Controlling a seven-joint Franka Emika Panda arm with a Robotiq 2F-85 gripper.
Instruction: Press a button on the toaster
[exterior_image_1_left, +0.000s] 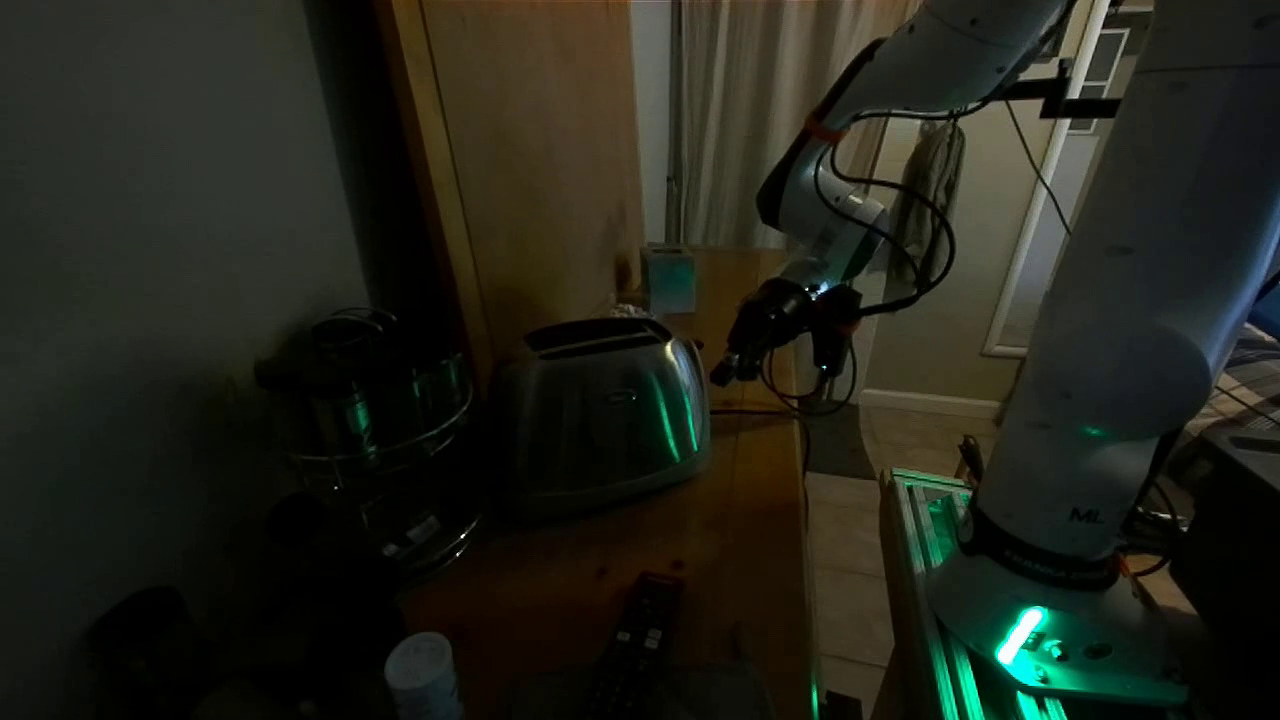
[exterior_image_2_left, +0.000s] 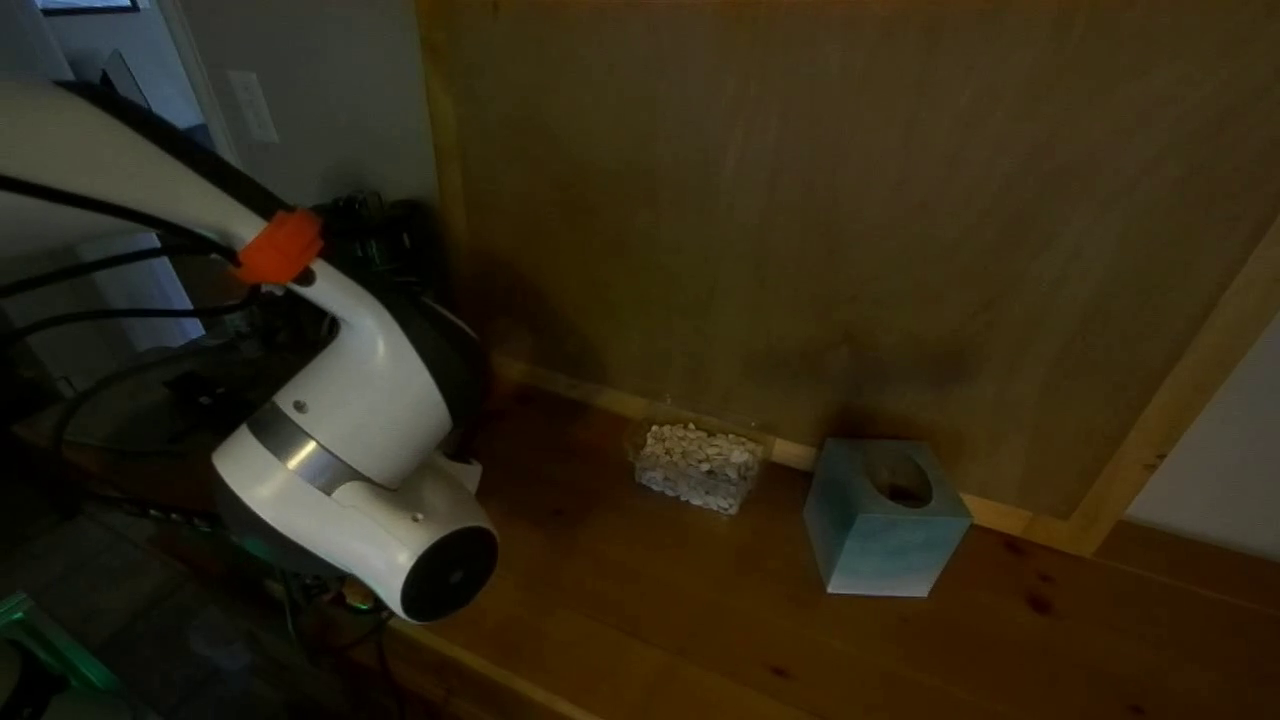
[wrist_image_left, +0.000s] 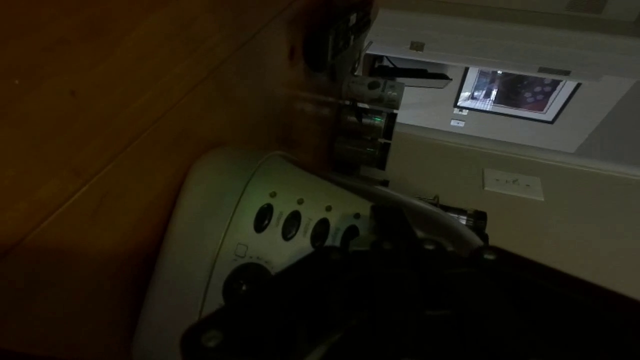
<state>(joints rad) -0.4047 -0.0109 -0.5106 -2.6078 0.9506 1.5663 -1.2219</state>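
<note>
The shiny steel toaster (exterior_image_1_left: 610, 420) stands on the wooden counter with its slots on top. In the wrist view the toaster's button panel (wrist_image_left: 300, 240) shows several dark oval buttons (wrist_image_left: 291, 225) in a row, small round lights beside them, and a dark knob (wrist_image_left: 245, 282). My gripper (exterior_image_1_left: 728, 370) is beside the panel end of the toaster, with its tips pointing at it. In the wrist view the gripper (wrist_image_left: 392, 222) looks shut and empty, and its dark fingers partly cover the last button (wrist_image_left: 350, 235). Whether the tips touch the panel cannot be told. The arm hides the toaster in an exterior view.
A tissue box (exterior_image_2_left: 885, 520) and a clear tub of pale pieces (exterior_image_2_left: 700, 465) stand on the counter by the wooden panel. A dark rack (exterior_image_1_left: 390, 440) is beside the toaster. A remote (exterior_image_1_left: 640, 630) and a white-lidded jar (exterior_image_1_left: 422, 670) lie nearer the camera. Cables hang by the wrist.
</note>
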